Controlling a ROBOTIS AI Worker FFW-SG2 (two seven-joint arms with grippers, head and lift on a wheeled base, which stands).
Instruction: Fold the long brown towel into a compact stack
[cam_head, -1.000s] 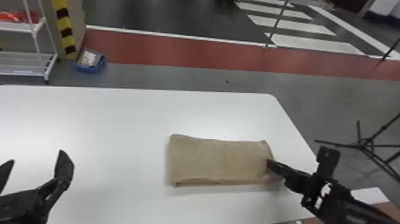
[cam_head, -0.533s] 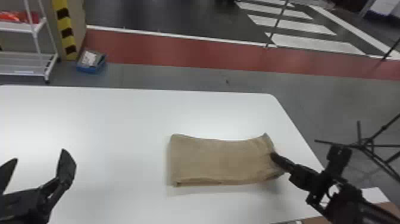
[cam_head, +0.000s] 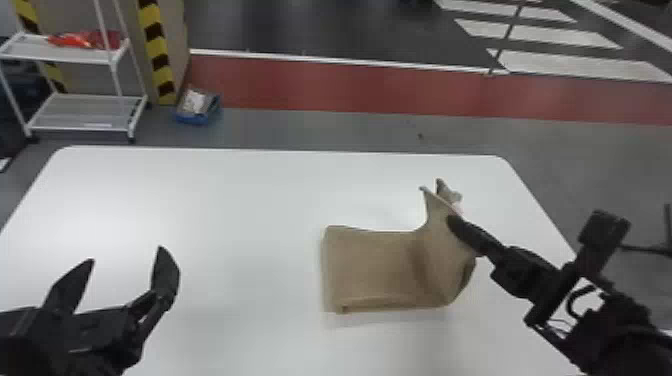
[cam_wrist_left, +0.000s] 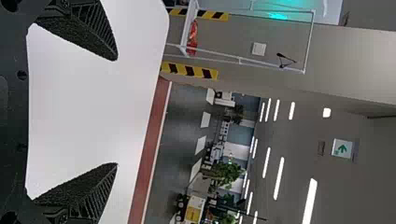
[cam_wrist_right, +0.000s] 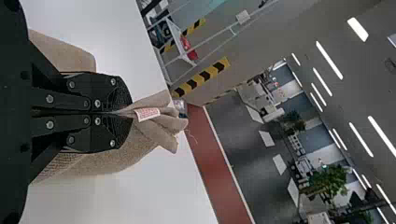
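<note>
Towel end (cam_head: 440, 237) rose, right end effector (cam_head: 454, 224) pinching it, its wrist view showing a label (cam_wrist_right: 147, 114), left end effector (cam_head: 126, 254) open.

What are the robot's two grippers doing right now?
Left gripper: open, holding nothing, over the white table.
Right gripper: closed on the brown towel, pinching its raised end.

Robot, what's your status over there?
Right gripper shut on the raised end of the towel. Left gripper open, empty. Nothing seen in the way.
</note>
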